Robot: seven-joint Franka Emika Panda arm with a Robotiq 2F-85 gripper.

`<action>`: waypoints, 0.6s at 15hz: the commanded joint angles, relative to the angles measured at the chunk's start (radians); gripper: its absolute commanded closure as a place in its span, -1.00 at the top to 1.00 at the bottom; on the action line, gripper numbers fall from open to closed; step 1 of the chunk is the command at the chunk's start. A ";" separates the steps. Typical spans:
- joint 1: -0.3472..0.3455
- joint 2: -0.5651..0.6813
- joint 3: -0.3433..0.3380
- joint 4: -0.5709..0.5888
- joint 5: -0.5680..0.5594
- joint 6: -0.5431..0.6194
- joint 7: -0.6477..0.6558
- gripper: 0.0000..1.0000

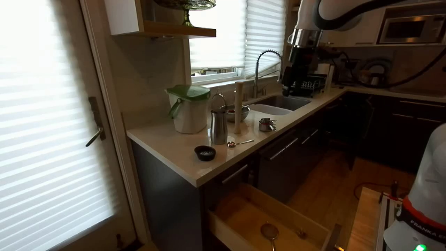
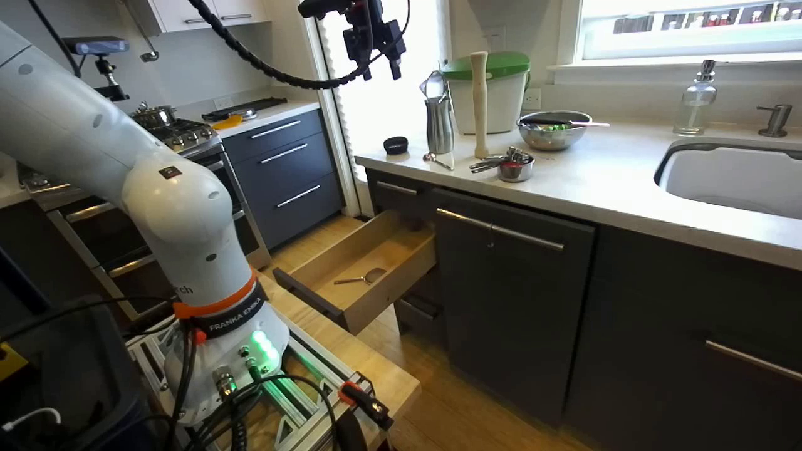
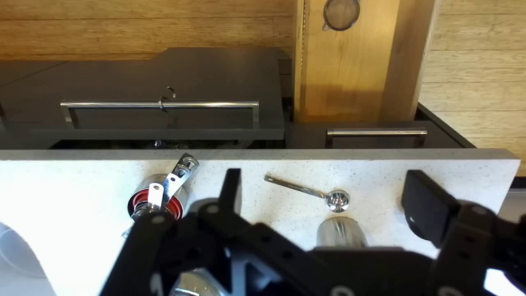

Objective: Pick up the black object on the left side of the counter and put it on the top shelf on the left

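Note:
The black object is a small round dish on the near left corner of the pale counter. It also shows in an exterior view, left of the metal canister. In the wrist view the black object is mostly hidden behind the right finger. My gripper is open and empty, fingers wide apart, high above the counter. It also shows in both exterior views. One brown wooden shelf board shows, bearing a green glass stand. A higher board is out of view.
A metal canister, a green-lidded bin, a wooden stick and a metal bowl stand near the dish. A spoon and measuring cups lie close. An open drawer juts out below the counter.

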 commanded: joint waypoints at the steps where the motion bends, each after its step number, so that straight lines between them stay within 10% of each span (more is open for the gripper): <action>1: -0.001 0.043 0.024 0.006 0.023 0.037 0.098 1.00; 9: 0.014 0.406 0.262 0.023 -0.114 0.555 0.624 1.00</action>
